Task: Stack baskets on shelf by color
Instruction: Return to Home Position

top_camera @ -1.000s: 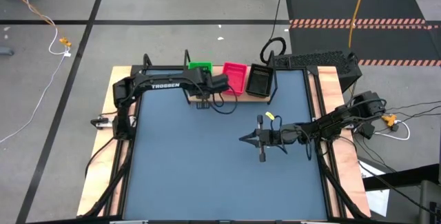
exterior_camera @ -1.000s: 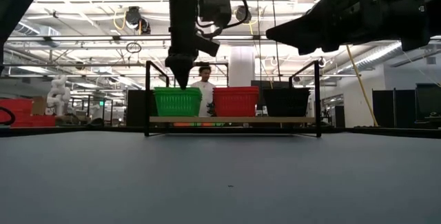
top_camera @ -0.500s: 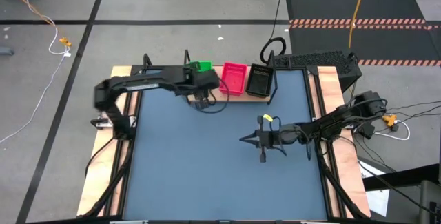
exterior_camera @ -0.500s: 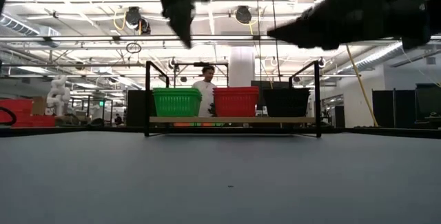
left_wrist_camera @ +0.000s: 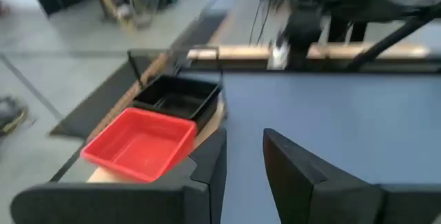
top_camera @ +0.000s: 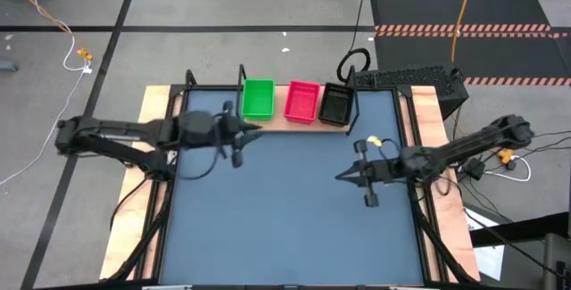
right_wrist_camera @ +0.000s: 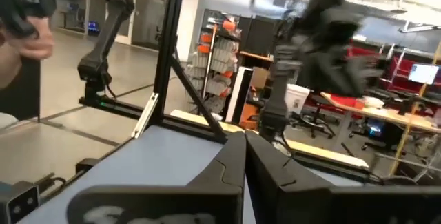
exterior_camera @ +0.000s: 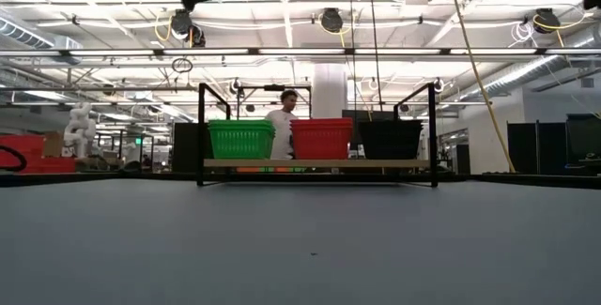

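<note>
Baskets: a green pile [top_camera: 258,99], a red pile [top_camera: 302,101] and a black pile [top_camera: 335,104] sit side by side on the shelf [exterior_camera: 319,163] at the far edge of the counter [top_camera: 285,219]. Green is on the left and black on the right. I cannot tell how many are in each pile, and I see no basket off the shelf.
Left side: the left arm [top_camera: 134,132] reaches in high from the counter's left edge. The left jaws hang just near of the green pile, clear of it, parted a little and holding nothing.
Right side: the right arm [top_camera: 464,147] comes in from the right edge. The right jaws are closed to a point with nothing in them, aimed left over the right half of the counter, well apart from the shelf.
Step in hand: the sorting looks finished to me, so what remains is folding both arms back to rest.
Doing it well: draw each arm back toward its own edge and keep the wrists high. Keep the left elbow from swinging toward the shelf frame, and move smoothly so the cables don't whip.
Risk: small, I'd say. A knock to the frame could shift the green pile, which is nearest the left jaws.
Background: a person [exterior_camera: 285,117] stands in the room beyond the shelf, away from the arms.
</note>
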You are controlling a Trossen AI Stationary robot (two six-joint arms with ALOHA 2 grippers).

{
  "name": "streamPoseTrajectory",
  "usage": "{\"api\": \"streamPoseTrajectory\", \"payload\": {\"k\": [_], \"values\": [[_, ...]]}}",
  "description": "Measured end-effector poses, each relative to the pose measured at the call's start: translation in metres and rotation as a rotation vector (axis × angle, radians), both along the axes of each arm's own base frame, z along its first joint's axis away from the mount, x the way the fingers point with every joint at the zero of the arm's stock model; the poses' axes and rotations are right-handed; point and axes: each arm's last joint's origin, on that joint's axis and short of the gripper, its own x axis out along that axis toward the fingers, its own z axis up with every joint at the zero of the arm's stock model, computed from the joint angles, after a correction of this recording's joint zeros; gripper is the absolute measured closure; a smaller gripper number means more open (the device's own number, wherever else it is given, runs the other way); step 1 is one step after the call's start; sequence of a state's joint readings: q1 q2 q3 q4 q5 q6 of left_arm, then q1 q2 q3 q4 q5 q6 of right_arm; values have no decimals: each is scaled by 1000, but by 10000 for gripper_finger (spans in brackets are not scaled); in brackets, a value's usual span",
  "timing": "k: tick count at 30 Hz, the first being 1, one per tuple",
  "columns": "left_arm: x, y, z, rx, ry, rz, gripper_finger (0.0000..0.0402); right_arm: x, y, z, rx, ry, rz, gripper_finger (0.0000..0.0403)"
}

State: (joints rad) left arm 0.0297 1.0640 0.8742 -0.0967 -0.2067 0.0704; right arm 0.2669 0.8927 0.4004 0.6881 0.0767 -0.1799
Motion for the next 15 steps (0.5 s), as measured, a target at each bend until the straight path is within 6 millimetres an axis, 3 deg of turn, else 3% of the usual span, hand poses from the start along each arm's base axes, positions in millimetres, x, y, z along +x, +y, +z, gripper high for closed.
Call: {"api": "streamPoseTrajectory", "payload": {"k": [7,11,15], "values": [[-37,-14,-52,-22,-216,-61,305,-35,-12,4,41,130,-16,403],[-53,-14,-74,-47,-257,-57,305,-41,-14,-1,76,134,-15,403],[-66,-13,-91,-57,-309,-56,305,-43,-14,-18,71,103,-12,403]]}}
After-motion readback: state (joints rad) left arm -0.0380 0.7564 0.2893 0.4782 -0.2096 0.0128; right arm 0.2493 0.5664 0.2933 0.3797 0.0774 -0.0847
